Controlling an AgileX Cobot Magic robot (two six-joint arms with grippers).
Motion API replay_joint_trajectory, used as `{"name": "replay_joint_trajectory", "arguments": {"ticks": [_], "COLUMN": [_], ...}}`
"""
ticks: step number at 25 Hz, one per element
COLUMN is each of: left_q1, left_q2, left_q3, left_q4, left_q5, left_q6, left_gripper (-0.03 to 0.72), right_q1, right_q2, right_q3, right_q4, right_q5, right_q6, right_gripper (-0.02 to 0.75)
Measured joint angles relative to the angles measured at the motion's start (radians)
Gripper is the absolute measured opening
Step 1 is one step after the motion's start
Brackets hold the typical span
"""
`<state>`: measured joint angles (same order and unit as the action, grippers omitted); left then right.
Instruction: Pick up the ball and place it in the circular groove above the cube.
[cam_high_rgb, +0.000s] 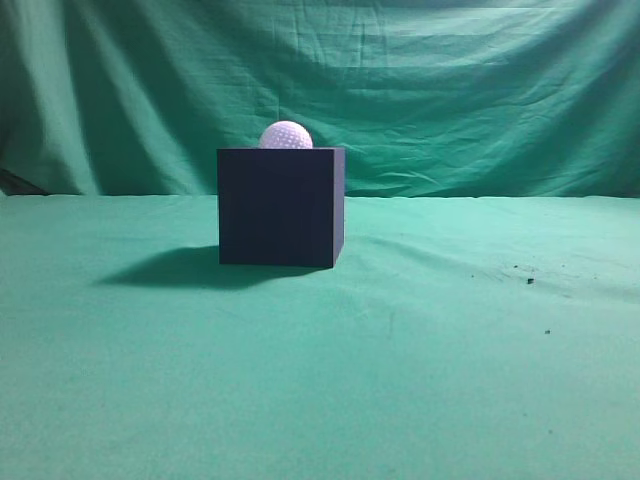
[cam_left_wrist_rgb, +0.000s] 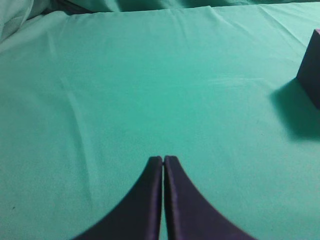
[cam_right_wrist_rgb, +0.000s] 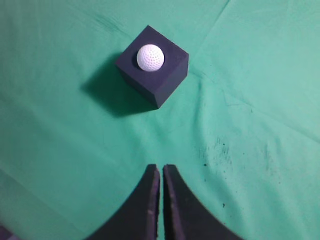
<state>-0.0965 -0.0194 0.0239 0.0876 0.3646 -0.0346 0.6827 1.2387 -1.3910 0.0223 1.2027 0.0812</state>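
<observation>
The white dimpled ball (cam_high_rgb: 286, 136) sits in the groove on top of the dark navy cube (cam_high_rgb: 280, 208), which stands on the green cloth left of the middle. The right wrist view shows the ball (cam_right_wrist_rgb: 150, 57) resting on the cube (cam_right_wrist_rgb: 160, 80) from above. My right gripper (cam_right_wrist_rgb: 161, 169) is shut and empty, well back from the cube. My left gripper (cam_left_wrist_rgb: 163, 160) is shut and empty over bare cloth; only a corner of the cube (cam_left_wrist_rgb: 311, 70) shows at that view's right edge. Neither gripper shows in the exterior view.
Green cloth covers the table (cam_high_rgb: 320, 380) and hangs as a backdrop (cam_high_rgb: 450, 80). Small dark specks (cam_right_wrist_rgb: 215, 152) lie on the cloth to the right of the cube.
</observation>
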Motion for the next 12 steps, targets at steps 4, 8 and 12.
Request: {"name": "replay_joint_trajectory", "arguments": {"ticks": [4, 8, 12], "left_q1": [0.0, 0.0, 0.0], "left_q2": [0.0, 0.0, 0.0], "left_q3": [0.0, 0.0, 0.0], "left_q4": [0.0, 0.0, 0.0], "left_q5": [0.0, 0.0, 0.0], "left_q6": [0.0, 0.0, 0.0], "left_gripper": [0.0, 0.0, 0.0], "right_q1": [0.0, 0.0, 0.0], "right_q2": [-0.196, -0.369, -0.525], "right_q3": [0.22, 0.401, 0.549], "right_q4": [0.0, 0.026, 0.046], "right_q5": [-0.125, -0.239, -0.338], "right_q6": [0.004, 0.006, 0.008], "right_gripper": [0.0, 0.0, 0.0]}}
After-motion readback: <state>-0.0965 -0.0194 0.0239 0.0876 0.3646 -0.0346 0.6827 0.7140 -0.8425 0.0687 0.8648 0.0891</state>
